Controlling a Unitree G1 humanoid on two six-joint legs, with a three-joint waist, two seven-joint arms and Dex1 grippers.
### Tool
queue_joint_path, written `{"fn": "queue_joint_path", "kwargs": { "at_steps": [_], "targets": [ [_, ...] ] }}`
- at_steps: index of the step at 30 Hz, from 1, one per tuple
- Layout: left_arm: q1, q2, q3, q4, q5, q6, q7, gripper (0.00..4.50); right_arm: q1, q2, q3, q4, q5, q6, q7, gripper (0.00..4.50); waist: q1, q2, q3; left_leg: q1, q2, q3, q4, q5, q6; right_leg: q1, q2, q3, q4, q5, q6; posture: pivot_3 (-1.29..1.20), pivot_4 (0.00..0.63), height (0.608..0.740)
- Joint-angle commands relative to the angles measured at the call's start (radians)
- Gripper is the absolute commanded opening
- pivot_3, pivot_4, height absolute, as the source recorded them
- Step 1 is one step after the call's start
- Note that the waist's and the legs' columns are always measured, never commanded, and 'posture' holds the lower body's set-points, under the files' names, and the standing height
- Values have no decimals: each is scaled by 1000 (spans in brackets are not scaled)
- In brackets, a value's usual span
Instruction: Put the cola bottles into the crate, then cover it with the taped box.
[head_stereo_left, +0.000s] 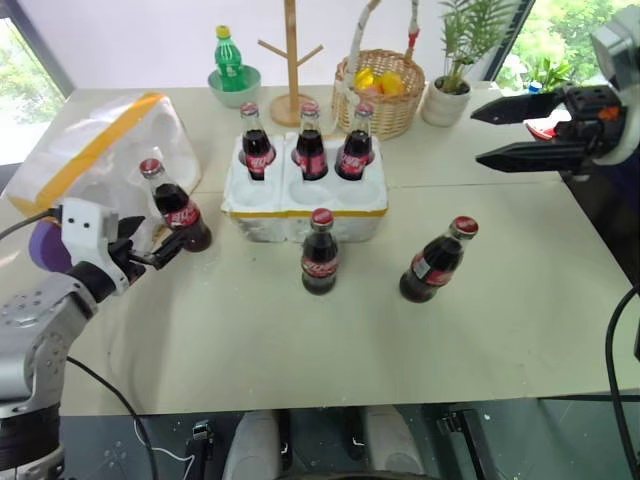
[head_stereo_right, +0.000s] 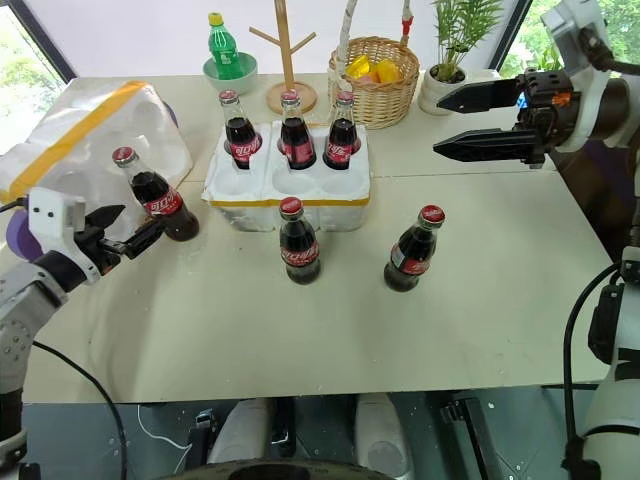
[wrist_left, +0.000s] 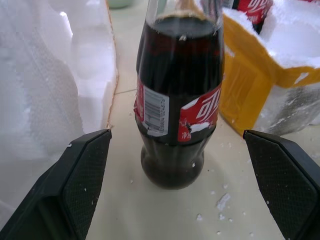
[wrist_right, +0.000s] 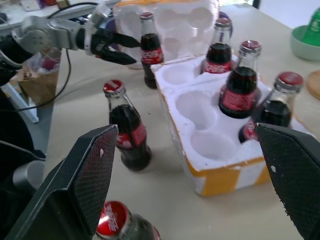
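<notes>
A: How far along was the job?

B: Half the loading looked done. Three cola bottles (head_stereo_left: 310, 150) stood in the back wells of the crate (head_stereo_left: 305, 205); the three front wells were empty. Three more bottles stood on the table (head_stereo_left: 300, 330): one just left of the crate (head_stereo_left: 178, 208), one right in front of it (head_stereo_left: 320, 255), one further right (head_stereo_left: 435, 262).

A: And the cover?

B: The taped box (head_stereo_left: 95, 155) lay at the far left of the table, beside the left-hand bottle, not yet on the crate.

A: What were the arms doing?

B: The left pincer (head_stereo_left: 150, 252) was low over the table, roughly level, aimed at the left bottle. Its jaws were spread wide, the bottle (wrist_left: 177, 100) lined up between them but ahead of them, untouched.

A: The right?

B: The right pincer (head_stereo_left: 515, 130) hung high over the right side of the table, pointing left toward the crate, jaws wide, holding nothing.
</notes>
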Motion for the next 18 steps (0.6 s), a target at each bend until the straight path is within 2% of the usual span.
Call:
{"fn": "queue_joint_path", "kwargs": {
  "at_steps": [1, 10, 13, 14, 15, 18],
  "targets": [
    [-76, -9, -55, 69, 48, -55, -13, 4437, -9, 10, -24, -82, 46, 24, -14, 4482, 4, 0, 0, 0, 0, 0, 0, 0, 0, 0, 0, 0, 1, 0, 0, 0, 150, 740],
    [-261, -51, -162, 299, 146, -152, -59, 4437, 2, 33, -29, -135, 86, 60, -55, 4482, 1, 0, 0, 0, -1, 0, 1, 0, -1, 0, 0, -1, 4, 0, 0, 0, 150, 740],
    [-261, -47, -163, 295, 141, -154, -88, 3638, 13, 33, -34, -150, 94, 67, -72, 4500, -2, 0, 0, 0, -1, 0, 1, 0, -1, -1, 0, -1, 4, 0, 0, 0, 150, 740],
    [-252, -43, -158, 283, 137, -148, -94, 3135, 17, 31, -38, -155, 99, 71, -79, 4500, -1, 0, 0, 0, -1, 0, 1, 0, -1, -1, 0, -1, 4, 0, 0, 0, 150, 740],
    [-238, -34, -150, 265, 131, -135, -103, 2814, 20, 31, -42, -158, 103, 76, -87, 4500, -1, -1, 0, 0, -1, 0, 1, 0, -1, -1, 0, -1, 4, 0, 0, 0, 150, 740],
    [-185, 0, -117, 192, 105, -98, -128, 2843, 33, 27, -49, -169, 106, 78, -108, 4500, -4, -1, 0, 0, -1, 0, 1, 0, -1, -1, 0, 0, 4, 0, 0, 0, 150, 740]
  ]
}}
